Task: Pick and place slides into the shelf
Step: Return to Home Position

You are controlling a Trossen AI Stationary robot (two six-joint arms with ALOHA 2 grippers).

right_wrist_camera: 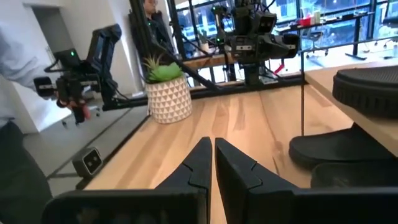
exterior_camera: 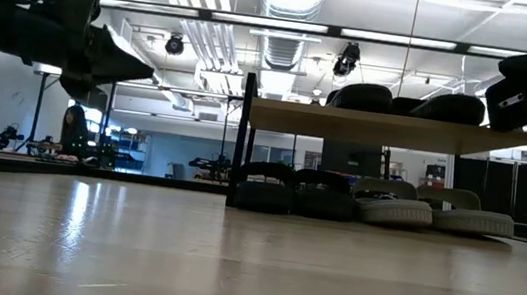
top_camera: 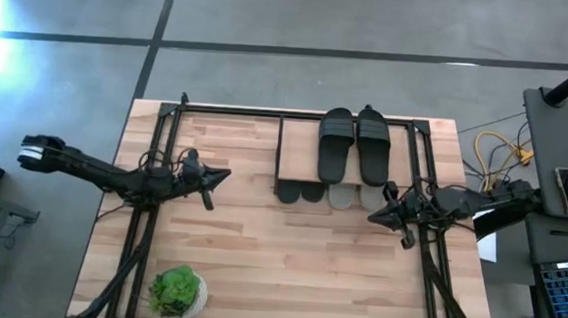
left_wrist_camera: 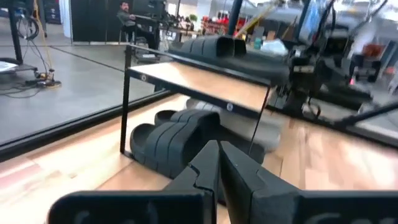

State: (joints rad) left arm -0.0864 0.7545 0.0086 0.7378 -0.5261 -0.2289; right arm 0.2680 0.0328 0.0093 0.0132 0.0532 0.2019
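On top of the low black metal-framed shelf (top_camera: 295,145) with its light wooden board, one pair of black rubber slides (top_camera: 354,144) lies side by side. Their long axes run from the table's near edge to its far edge, with the straps toward the far side. Beneath the board sit a second black pair (top_camera: 299,191) and a light grey pair (top_camera: 354,197) on the same axis, their ends poking out on the near side. The left gripper (top_camera: 225,175) and the right gripper (top_camera: 372,217) hover on either side of the shelf, fingers pressed together and holding nothing.

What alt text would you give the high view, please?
Overhead: a shelf on a wooden table carries black slides on top, with a black pair and grey pair peeking out beneath. The left gripper and right gripper flank it, both shut.
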